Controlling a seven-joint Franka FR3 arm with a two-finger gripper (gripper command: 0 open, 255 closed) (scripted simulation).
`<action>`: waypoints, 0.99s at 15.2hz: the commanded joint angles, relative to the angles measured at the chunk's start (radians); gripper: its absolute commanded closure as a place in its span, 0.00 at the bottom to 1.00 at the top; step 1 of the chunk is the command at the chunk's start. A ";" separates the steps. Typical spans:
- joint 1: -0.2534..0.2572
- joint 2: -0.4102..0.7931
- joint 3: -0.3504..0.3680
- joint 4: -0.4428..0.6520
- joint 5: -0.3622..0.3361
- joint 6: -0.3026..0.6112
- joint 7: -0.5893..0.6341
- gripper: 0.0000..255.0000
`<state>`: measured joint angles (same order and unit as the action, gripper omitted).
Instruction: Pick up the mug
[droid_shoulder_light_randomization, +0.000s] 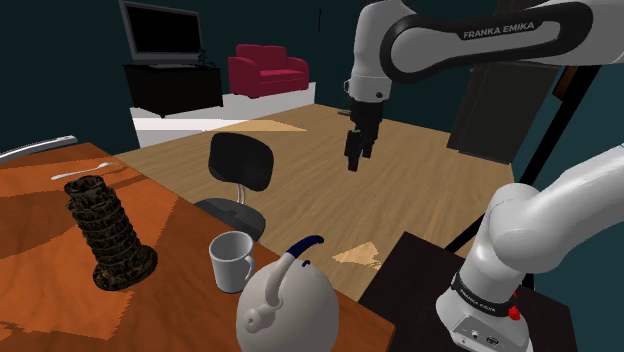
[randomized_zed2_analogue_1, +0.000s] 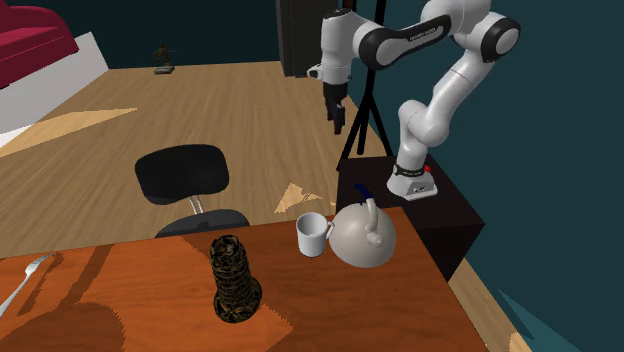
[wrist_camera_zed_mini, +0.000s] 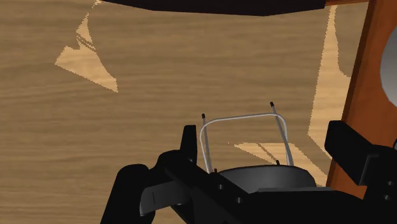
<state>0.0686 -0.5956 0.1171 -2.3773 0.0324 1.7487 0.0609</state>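
A white mug (droid_shoulder_light_randomization: 232, 262) (randomized_zed2_analogue_1: 313, 234) stands upright near the edge of the orange wooden table (droid_shoulder_light_randomization: 40, 210) (randomized_zed2_analogue_1: 130, 270), its handle turned toward the grey teapot (droid_shoulder_light_randomization: 288, 305) (randomized_zed2_analogue_1: 362, 235) right beside it. My black gripper (droid_shoulder_light_randomization: 357, 152) (randomized_zed2_analogue_1: 338, 122) (wrist_camera_zed_mini: 263, 137) hangs high over the wooden floor, off the table and well away from the mug. Its fingers (wrist_camera_zed_mini: 188, 143) stand apart, open, with nothing between them. In the wrist view the table's edge (wrist_camera_zed_mini: 362, 95) and a sliver of the teapot (wrist_camera_zed_mini: 389, 63) lie beside the gripper.
A dark leaning-tower model (droid_shoulder_light_randomization: 108, 235) (randomized_zed2_analogue_1: 234, 280) stands on the table beyond the mug, and a fork (droid_shoulder_light_randomization: 85, 172) (randomized_zed2_analogue_1: 25, 280) lies farther off. A black office chair (droid_shoulder_light_randomization: 240, 165) (randomized_zed2_analogue_1: 183, 175) sits by the table's edge, off to the side of the gripper. Red armchair (droid_shoulder_light_randomization: 267, 70) and TV far back.
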 joint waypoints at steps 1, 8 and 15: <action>0.015 0.045 0.034 -0.001 0.025 0.045 0.042 0.00; 0.055 0.235 0.137 0.083 0.076 0.150 0.175 0.00; 0.089 0.455 0.228 0.223 0.072 0.234 0.313 0.00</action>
<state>0.1514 -0.1777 0.3312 -2.1837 0.1086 1.9747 0.3493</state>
